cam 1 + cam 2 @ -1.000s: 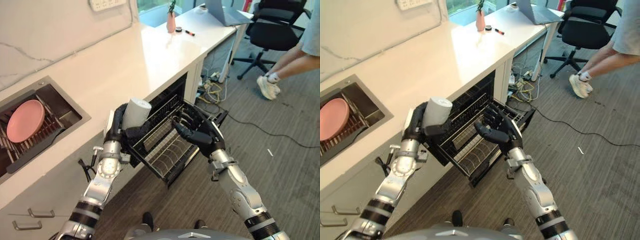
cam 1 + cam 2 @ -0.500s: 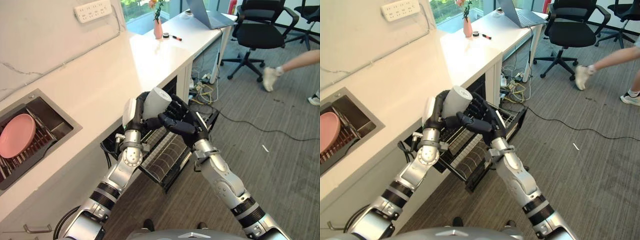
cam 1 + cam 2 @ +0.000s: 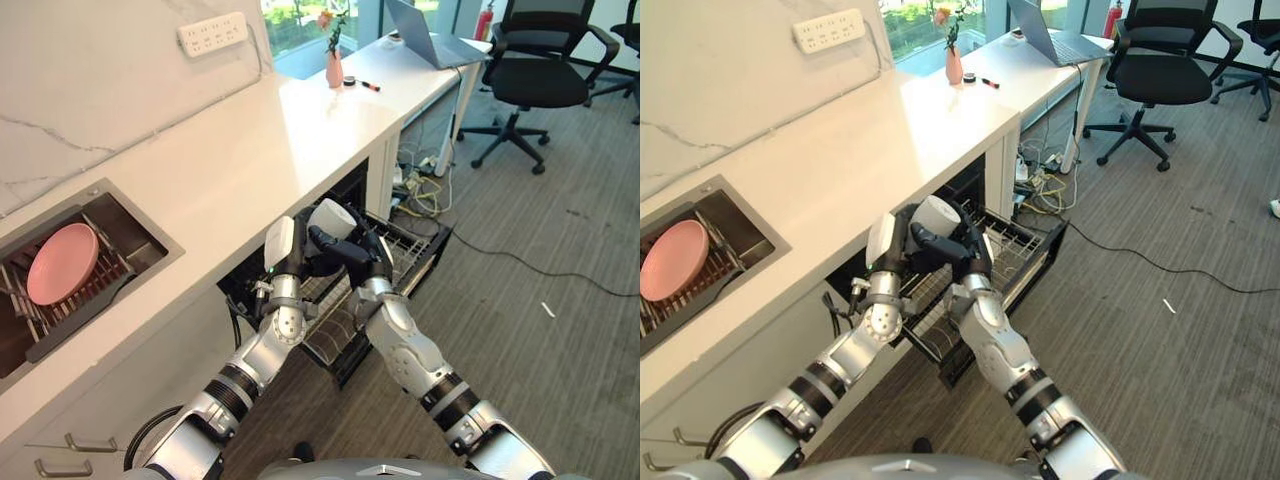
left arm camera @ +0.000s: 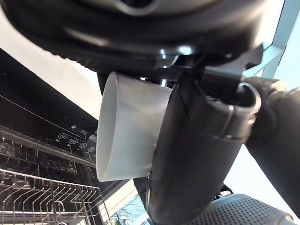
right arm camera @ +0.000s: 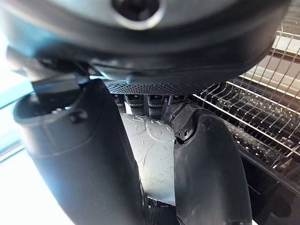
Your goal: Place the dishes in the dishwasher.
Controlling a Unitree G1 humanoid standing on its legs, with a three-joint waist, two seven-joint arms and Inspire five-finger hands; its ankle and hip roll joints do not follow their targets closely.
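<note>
Hands meet at frame centre: our left hand curled round white cup, our right hand still open against same cup. Cup tilted, held above pulled-out dishwasher rack under tabletop. Pink plate stands in sink rack, left of frame, well apart.

The white desk runs from the near left to the far right. Sunk into its near left end is a sink with a dish rack holding a pink plate on edge. At the far right end stand a pink vase, a small dark jar, a marker and an open laptop.
</note>
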